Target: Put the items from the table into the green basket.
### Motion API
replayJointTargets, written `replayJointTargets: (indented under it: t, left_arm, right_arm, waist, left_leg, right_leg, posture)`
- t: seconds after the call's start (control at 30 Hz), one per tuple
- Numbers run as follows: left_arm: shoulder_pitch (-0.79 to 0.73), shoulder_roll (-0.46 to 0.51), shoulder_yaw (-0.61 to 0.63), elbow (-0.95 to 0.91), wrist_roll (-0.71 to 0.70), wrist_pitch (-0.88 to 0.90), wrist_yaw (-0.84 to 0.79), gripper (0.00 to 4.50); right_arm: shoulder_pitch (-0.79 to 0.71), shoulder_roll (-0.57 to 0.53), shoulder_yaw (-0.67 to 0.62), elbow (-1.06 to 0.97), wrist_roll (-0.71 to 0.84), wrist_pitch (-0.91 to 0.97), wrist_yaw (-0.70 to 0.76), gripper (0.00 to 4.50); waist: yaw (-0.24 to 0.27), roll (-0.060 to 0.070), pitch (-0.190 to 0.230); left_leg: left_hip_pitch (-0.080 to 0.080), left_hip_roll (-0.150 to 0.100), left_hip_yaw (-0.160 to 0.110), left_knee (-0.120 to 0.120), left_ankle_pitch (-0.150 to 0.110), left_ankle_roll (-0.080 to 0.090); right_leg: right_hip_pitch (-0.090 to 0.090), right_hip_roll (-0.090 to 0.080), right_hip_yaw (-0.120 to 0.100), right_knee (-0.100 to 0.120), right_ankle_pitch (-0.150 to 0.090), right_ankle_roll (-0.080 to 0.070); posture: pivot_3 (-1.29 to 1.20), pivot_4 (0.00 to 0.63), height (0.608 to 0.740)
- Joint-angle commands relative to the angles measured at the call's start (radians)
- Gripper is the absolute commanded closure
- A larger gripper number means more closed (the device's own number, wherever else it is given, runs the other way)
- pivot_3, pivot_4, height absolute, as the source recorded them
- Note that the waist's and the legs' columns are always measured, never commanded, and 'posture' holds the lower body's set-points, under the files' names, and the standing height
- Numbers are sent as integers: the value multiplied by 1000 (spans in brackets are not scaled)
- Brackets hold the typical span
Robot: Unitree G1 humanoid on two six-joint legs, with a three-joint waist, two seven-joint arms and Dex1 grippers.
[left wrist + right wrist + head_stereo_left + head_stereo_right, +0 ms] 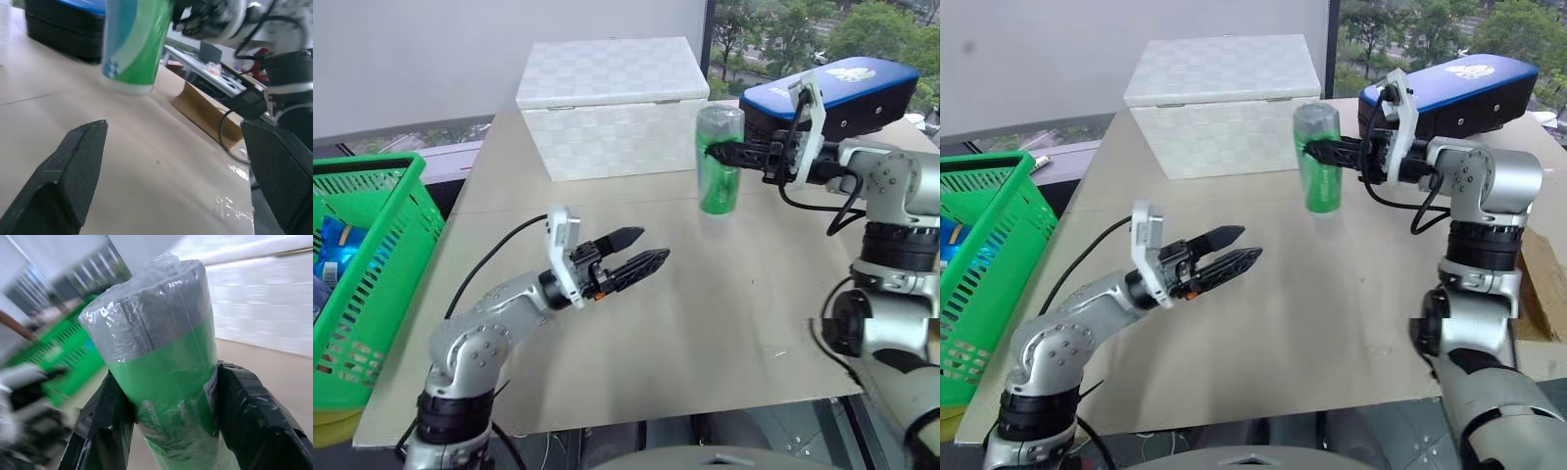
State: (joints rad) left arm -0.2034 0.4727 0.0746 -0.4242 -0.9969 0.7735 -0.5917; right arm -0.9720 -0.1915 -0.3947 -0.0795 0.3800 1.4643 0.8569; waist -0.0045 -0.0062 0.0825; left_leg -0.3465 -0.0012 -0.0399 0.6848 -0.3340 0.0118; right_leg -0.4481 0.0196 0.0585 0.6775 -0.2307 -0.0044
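I see my right gripper point(713, 152) squeezing the green can point(719, 160) between its two black fingers, one on each side. The can is up in the air, nearly upright, above the table point(636, 323), in front of the white box point(612, 106) and next to the blue-topped case point(832, 93). My left gripper point(639, 250) floats over the middle of the table with its fingers spread wide and nothing in them. The green basket point(372, 264) sits off the table's left edge. A brown piece of cardboard stands by the right edge.
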Motion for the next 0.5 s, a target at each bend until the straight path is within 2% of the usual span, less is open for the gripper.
replayJointTargets:
  t: [0.03, 0.13, 0.23, 0.33, 0.37, 0.5]
  left_arm:
    - [-53, -30, -9, 80, 18, -23, -35, 0]
    - [-120, -43, -32, 138, 46, -22, -68, 0]
    - [-173, -60, -57, 160, 68, -13, -80, 799]
    - [-191, -54, -62, 180, 89, -13, -116, 2061]
    - [-189, -56, -61, 179, 92, -13, -120, 2193]
    - [-186, -61, -39, 177, 114, -29, -116, 2265]
  right_arm:
    - [17, 111, -86, -173, 80, 107, -94, 2611]
    - [50, 244, -83, -254, 111, 134, -167, 2611]
    - [80, 327, -65, -308, 150, 148, -210, 2615]
    - [91, 351, -54, -307, 177, 144, -234, 2638]
    - [99, 351, -50, -311, 186, 144, -238, 2638]
    - [110, 323, -48, -293, 216, 104, -249, 2641]
  waist:
    - [-13, 2, -4]
    - [-42, 3, -7]
    - [-72, 5, -12]
    - [-99, 6, -16]
    - [-110, 5, -17]
    - [-134, 6, -25]
  left_leg:
    - [0, 0, 0, 0, 0, 0]
    - [0, -2, -1, 0, 1, -2]
    - [0, -3, -3, 0, 2, -2]
    - [0, -4, -4, 0, 2, -3]
    - [0, -4, -4, 0, 2, -3]
    - [-1, -4, -7, 0, 2, -3]
  right_leg:
    - [0, 0, 0, 0, 0, 0]
    - [0, -2, 0, 1, 0, 0]
    - [0, -2, -1, 1, 0, 0]
    - [0, -4, -2, 2, 0, 0]
    - [0, -4, -2, 2, 0, 0]
    - [0, -4, -3, 2, 0, 0]
  posture:
    - [-76, 27, 740]
    - [-106, 21, 740]
    - [-110, 18, 740]
    - [-115, 7, 740]
    - [-114, 4, 740]
    - [-94, 3, 740]
